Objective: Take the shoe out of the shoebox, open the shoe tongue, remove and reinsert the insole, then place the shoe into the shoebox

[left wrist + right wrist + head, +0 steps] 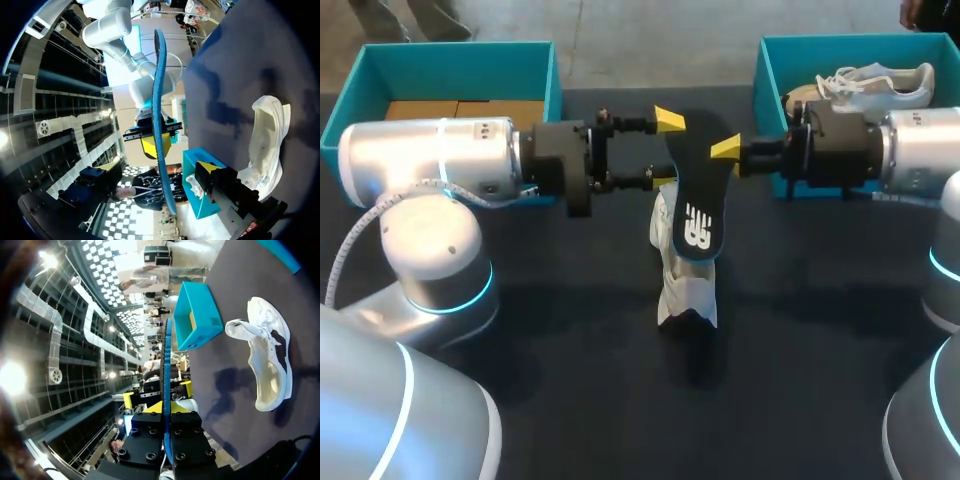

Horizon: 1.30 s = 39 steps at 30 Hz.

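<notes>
Pinching the one insole [696,195], the right gripper [728,150] holds it upright at frame centre, probably ready to feed it back into the white shoe [685,275] lying just below. The left gripper [662,150] hangs beside it, fingers spread. Two teal boxes occupy the upper corners: the left box [535,60] and the right box [770,60], which holds a second shoe [880,85].

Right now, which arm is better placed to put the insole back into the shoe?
Right, probably. The right end effector is shut on the insole, close to the white shoe on the table. The left end effector is open beside it, holding nothing.
</notes>
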{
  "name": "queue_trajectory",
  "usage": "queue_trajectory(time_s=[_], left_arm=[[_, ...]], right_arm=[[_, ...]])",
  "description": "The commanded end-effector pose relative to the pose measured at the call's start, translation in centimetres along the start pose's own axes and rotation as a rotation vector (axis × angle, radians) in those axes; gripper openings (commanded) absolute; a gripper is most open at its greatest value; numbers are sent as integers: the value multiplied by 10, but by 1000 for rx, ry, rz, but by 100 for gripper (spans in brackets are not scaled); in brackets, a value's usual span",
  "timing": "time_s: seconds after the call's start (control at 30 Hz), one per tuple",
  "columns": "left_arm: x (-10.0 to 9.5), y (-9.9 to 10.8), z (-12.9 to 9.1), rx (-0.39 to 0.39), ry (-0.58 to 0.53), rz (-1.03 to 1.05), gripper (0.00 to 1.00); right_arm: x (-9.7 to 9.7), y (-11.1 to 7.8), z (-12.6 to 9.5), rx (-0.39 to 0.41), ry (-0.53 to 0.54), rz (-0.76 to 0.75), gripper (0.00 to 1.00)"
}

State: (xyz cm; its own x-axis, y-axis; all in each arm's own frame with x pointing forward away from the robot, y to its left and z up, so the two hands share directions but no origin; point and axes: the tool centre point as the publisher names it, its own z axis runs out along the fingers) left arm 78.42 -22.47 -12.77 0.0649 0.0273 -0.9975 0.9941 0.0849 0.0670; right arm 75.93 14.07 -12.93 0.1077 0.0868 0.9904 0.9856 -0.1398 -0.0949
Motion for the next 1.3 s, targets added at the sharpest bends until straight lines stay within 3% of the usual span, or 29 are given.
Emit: queue_trajectory(time_s=[0.03,0.1,0.13,0.23,0.33,0.7,0.87,1.07,1.1,1.13,1.17,1.2,1.3], left_arm=[[-1,2,8,2,-16,4,89],[-1,1,10,7,-20,4,85],[-2,1,10,9,-21,4,78],[-2,1,12,12,-23,3,69],[-1,0,13,14,-27,-4,49],[0,0,17,13,-33,-18,23],[2,-1,18,16,-31,-24,1],[7,-1,17,19,-10,-46,0],[8,-2,17,23,-7,-57,0],[9,-2,16,27,-3,-68,0],[10,-3,16,31,0,-77,0],[11,-4,16,33,1,-93,0],[15,-6,13,41,9,-132,0]], right_arm=[[-3,1,9,2,6,1,0],[-4,0,10,2,5,4,0],[-4,0,10,1,4,5,0],[-5,-1,12,1,6,5,0],[-5,-2,13,6,8,4,0],[-5,-4,14,9,11,3,0],[-6,-4,14,8,10,4,0],[-6,-4,13,9,12,0,0],[-6,-4,13,10,10,-2,8],[-7,-4,13,9,8,-2,35],[-9,-3,12,2,2,2,89],[-10,-3,11,-6,-2,7,100],[-13,-2,5,-27,-12,11,100]])
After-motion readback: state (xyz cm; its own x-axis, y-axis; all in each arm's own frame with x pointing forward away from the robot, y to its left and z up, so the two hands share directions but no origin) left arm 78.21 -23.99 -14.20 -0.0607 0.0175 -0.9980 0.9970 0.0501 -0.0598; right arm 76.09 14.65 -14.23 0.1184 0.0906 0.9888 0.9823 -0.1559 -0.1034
